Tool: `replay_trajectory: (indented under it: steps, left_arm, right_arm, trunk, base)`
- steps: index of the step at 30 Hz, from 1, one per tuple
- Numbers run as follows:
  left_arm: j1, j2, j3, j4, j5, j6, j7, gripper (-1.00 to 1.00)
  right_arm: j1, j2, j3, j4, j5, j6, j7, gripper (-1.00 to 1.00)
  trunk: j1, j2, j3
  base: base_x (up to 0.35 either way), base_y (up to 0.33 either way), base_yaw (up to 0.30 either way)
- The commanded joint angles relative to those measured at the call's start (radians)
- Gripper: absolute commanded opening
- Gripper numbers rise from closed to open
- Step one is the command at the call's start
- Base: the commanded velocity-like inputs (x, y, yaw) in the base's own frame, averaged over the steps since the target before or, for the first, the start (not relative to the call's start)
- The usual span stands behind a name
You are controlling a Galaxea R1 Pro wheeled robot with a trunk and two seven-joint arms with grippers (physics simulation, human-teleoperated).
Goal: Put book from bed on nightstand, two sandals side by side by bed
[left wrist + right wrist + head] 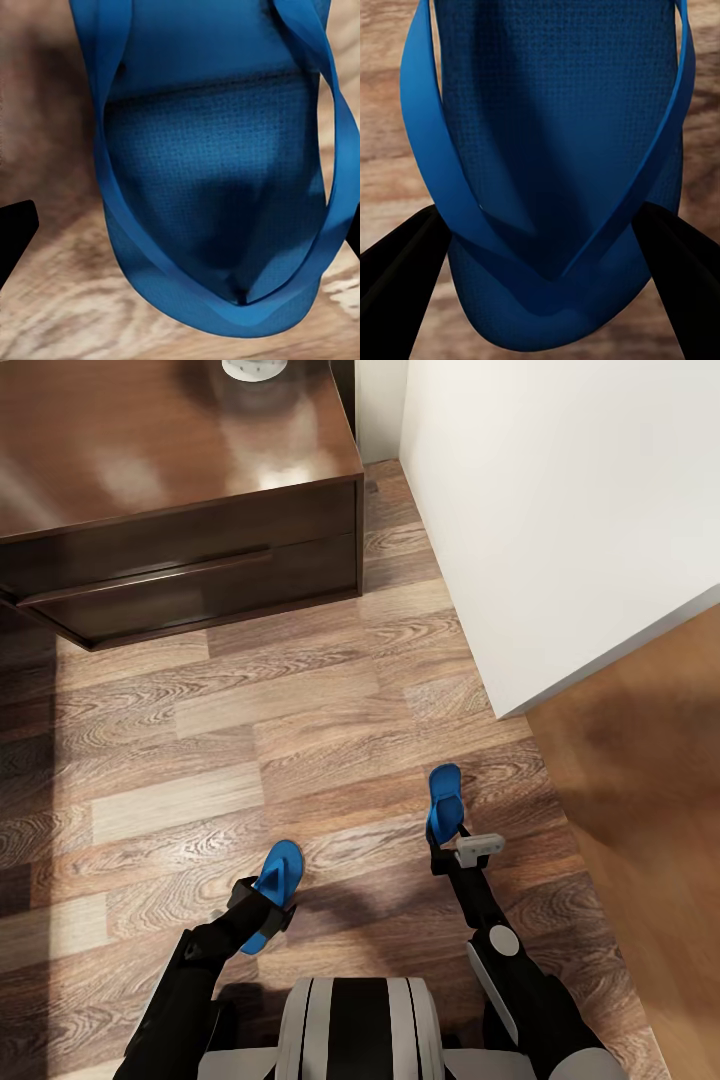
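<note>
Two bright blue sandals are seen against the wood-plank floor [300, 740]. My left gripper [262, 908] is open around one sandal [279, 870]; in the left wrist view this sandal [217, 187] lies between the dark fingertips [15, 232]. My right gripper [446, 842] is shut on the other sandal [444, 792], whose sole [555, 150] is pinched by both black fingers [405, 292] in the right wrist view. A glossy dark-brown nightstand [180, 530] with one wide drawer stands ahead at the far left. The book and the bed are out of view.
A white wall [560, 510] runs along the right and ends at a corner near my right arm, with orange-brown floor [650, 840] beyond it. A small white round object [254, 368] sits on the nightstand top. Open floor lies between me and the nightstand.
</note>
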State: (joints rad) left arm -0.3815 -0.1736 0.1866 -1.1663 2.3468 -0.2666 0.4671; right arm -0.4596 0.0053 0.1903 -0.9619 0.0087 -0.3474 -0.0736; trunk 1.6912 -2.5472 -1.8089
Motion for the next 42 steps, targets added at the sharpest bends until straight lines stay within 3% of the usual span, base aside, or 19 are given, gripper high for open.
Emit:
replay_trajectory:
  steps: [1,42]
  left_arm:
    - [0.000,-0.001,0.002,-0.001,0.009,-0.006,0.001,1.00]
    - [0.000,-0.001,-0.002,-0.001,0.009,-0.005,0.001,1.00]
  right_arm:
    - [0.000,-0.001,0.003,0.055,-0.001,-0.002,-0.008,-1.00]
    - [0.000,-0.002,0.003,0.055,-0.001,-0.002,-0.008,-1.00]
  trunk:
    - [0.000,0.000,0.000]
    - [0.000,0.000,0.000]
  base:
    - [0.000,0.000,0.000]
    - [0.000,0.000,0.000]
